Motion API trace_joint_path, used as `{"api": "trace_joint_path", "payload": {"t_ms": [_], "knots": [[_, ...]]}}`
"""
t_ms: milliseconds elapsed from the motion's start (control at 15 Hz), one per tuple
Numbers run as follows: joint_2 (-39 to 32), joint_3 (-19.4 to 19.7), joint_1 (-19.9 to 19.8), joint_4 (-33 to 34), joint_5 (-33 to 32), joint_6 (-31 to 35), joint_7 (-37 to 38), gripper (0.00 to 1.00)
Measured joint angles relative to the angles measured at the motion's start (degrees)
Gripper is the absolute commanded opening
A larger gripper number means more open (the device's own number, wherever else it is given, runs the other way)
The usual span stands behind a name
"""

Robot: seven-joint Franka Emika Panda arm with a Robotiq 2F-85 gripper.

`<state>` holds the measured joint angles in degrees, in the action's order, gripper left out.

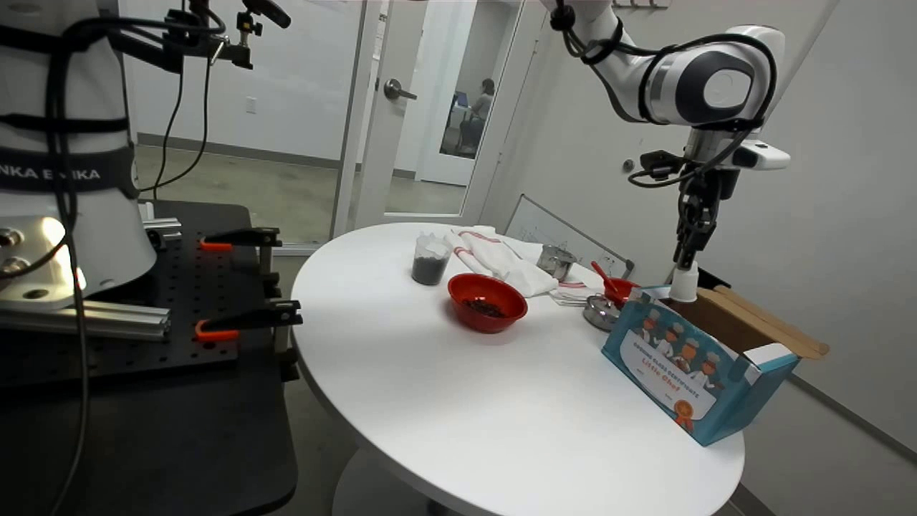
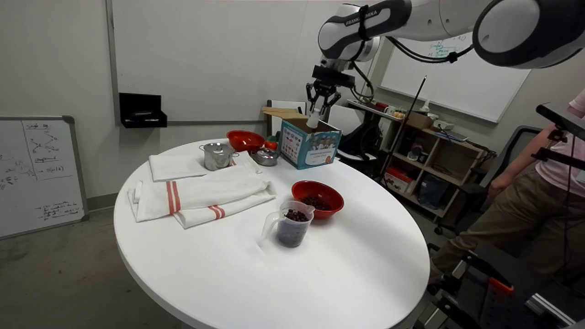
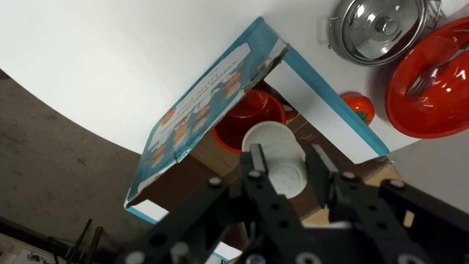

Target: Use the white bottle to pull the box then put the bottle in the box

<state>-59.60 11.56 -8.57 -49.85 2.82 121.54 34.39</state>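
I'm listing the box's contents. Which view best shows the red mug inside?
The wrist view: it looks down into the box, showing the mug, though the bottle covers part. In both exterior views, the box hides the mug completely.

Both exterior views look from different sides over the round white table point(image 1: 487, 408) at the Little Chef box point(image 1: 670, 376), which the wrist view shows closer, apparently from almost straight above
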Motion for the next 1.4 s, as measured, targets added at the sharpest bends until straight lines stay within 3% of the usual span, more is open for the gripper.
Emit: {"api": "trace_joint_path", "payload": {"t_ms": [667,1400], "knots": [[-8.05,-0.4,-1.67,11.77,-0.11,-9.11,0.45,0.09],[-9.61,-1.05,-1.88,15.97,-0.04,-16.28,-0.99,0.09]]}}
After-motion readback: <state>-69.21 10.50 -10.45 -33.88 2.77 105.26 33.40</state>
